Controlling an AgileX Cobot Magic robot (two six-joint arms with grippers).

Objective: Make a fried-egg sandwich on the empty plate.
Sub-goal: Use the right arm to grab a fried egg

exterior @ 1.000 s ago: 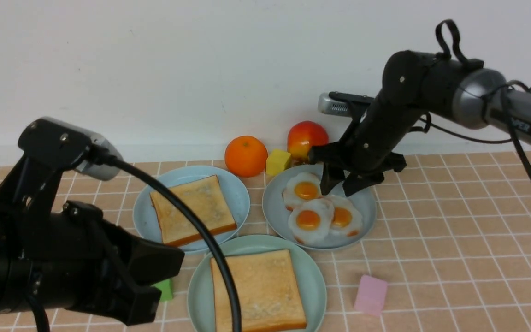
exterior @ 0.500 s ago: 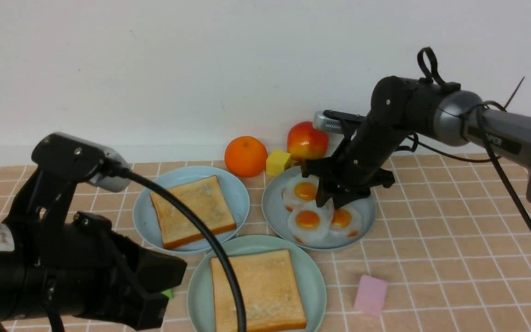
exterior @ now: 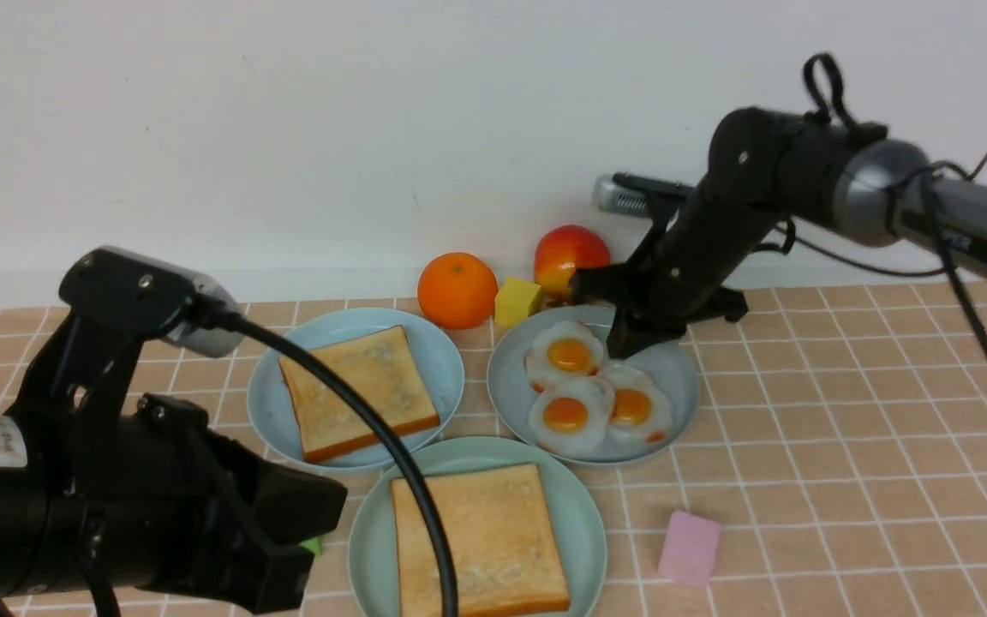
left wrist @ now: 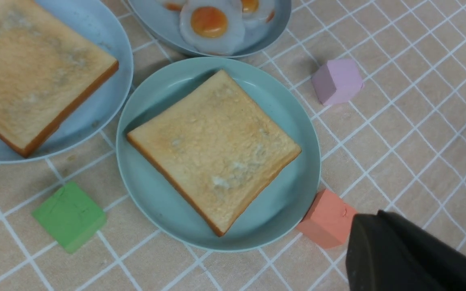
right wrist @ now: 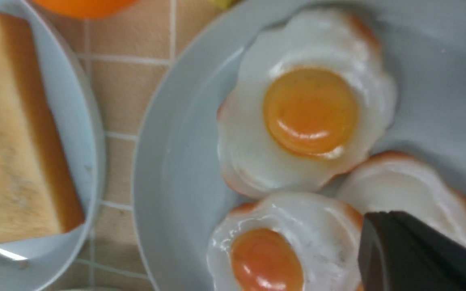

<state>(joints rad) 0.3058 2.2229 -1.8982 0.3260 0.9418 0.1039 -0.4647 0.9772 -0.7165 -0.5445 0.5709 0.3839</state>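
Note:
One golden toast slice (exterior: 481,540) (left wrist: 212,149) lies flat on the mint-green plate (exterior: 583,514) (left wrist: 297,121) near the front. The other toast slice (exterior: 356,390) (left wrist: 26,76) rests on the sky-blue plate (exterior: 438,360). Three fried eggs (exterior: 569,353) (exterior: 566,413) (exterior: 635,407) overlap on the grey-blue plate (exterior: 673,377). My right gripper (exterior: 619,347) (right wrist: 372,222) hangs shut just above the eggs, nothing in it. At the front left, beside the mint-green plate, my left gripper (exterior: 305,548) (left wrist: 368,220) is raised, shut and holding nothing.
An orange (exterior: 457,290), a yellow block (exterior: 517,300) and a red apple (exterior: 571,257) stand by the back wall. A pink block (exterior: 689,547) lies right of the mint plate, a green block (left wrist: 69,216) left of it, an orange-red block (left wrist: 326,218) against its rim.
My right gripper dipped onto the eggs, shut its jaws and rose again without an egg. The nearest egg slid slightly left. The left arm sank a little.

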